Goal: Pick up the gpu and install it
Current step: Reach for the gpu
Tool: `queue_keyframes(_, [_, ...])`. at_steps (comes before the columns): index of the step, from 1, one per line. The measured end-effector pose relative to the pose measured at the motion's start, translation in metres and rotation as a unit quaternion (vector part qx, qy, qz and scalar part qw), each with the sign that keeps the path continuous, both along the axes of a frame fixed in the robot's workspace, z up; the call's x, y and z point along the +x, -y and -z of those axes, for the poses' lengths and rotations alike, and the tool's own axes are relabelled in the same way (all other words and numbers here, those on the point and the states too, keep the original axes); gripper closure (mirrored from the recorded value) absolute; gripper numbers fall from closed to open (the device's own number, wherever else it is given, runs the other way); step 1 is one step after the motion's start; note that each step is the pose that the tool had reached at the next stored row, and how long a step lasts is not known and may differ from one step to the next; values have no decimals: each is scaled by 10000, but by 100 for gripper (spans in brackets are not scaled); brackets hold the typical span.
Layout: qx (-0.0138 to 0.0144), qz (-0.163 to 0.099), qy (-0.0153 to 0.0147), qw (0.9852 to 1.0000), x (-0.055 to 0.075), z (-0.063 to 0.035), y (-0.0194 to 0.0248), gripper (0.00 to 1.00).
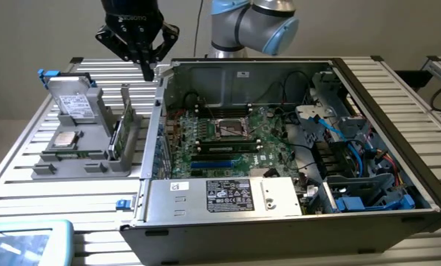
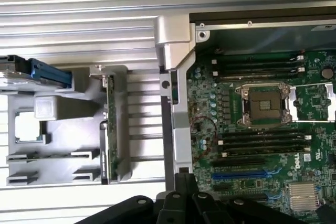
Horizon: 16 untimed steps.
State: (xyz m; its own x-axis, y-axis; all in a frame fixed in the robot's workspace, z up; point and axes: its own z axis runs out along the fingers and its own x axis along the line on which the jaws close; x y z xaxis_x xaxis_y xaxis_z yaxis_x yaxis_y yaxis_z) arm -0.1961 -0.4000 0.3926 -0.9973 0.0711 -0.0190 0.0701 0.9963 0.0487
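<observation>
The gpu (image 1: 118,137) stands on edge in a slot of the grey holder (image 1: 80,166), on the exterior view's left of the open computer case (image 1: 280,221). Its green board edge and silver bracket face up; the wrist view shows the gpu (image 2: 110,129) as a thin green strip. My gripper (image 1: 147,71) hangs above the table behind the holder, close to the case's back corner. Its black fingers (image 2: 185,190) are shut together with nothing between them. It is well above the gpu and apart from it.
A silver hard drive (image 1: 74,102) with blue rails leans in the holder, with a processor chip (image 1: 63,139) beside it. The motherboard (image 1: 220,138) lies in the case with a blue slot (image 1: 213,164) and an empty socket (image 2: 262,103). A tablet (image 1: 21,244) sits at the table's front corner.
</observation>
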Motion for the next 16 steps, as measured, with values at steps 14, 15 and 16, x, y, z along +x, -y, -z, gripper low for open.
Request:
queue_keyframes(14, [0, 0, 0, 10000, -600, 28, 2, 89])
queue_keyframes(15, [0, 0, 0, 10000, -632, 29, 2, 89])
queue_keyframes(16, [0, 0, 0, 10000, -676, 29, 2, 89])
